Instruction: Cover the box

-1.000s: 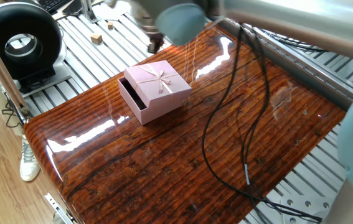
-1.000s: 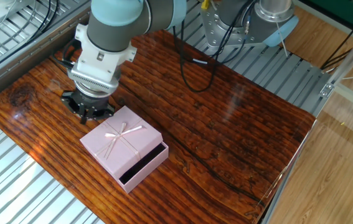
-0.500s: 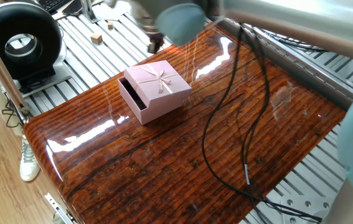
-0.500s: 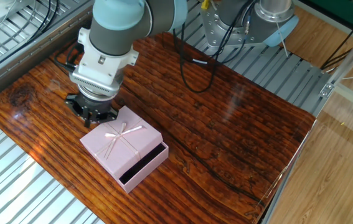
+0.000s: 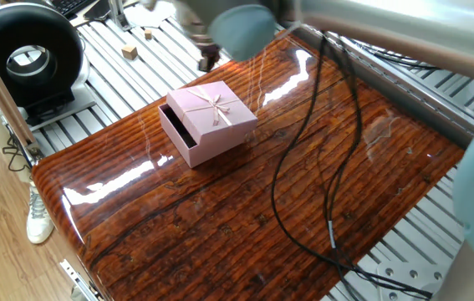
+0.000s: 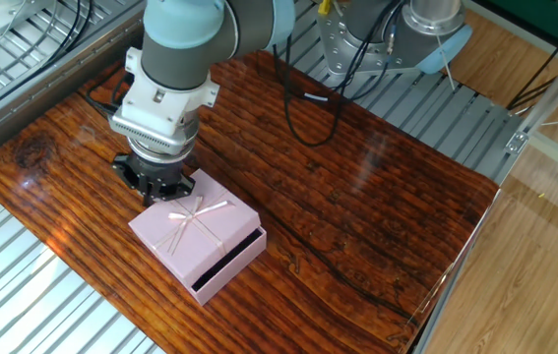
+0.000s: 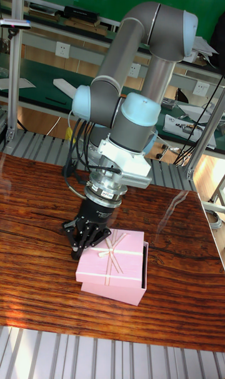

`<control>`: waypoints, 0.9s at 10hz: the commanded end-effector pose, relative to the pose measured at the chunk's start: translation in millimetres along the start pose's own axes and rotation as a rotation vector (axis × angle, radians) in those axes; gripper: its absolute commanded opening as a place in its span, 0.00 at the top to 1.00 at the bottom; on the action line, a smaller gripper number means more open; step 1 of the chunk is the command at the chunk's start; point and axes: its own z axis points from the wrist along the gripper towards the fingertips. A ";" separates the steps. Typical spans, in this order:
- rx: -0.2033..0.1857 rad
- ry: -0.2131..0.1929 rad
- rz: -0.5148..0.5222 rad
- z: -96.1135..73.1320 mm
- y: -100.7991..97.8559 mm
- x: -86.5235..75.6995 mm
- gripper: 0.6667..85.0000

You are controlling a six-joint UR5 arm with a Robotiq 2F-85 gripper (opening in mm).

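box sitting centre-left of frame on wooden table, lid resting on top but offset, dark gap showing along one side. we are pressing gripper against lid's upper-left edge; its fingers are closed. remaining: sliding lid flush.

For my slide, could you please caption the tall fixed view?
UR5 hand low at the edge of a pink lid sitting offset on its box, a dark gap still open.
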 end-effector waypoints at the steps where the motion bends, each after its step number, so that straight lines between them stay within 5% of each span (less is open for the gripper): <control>1: -0.073 0.021 0.059 -7.6 13.5 1.1 1.00; 9: -0.130 0.085 0.111 -24.6 26.0 3.2 1.00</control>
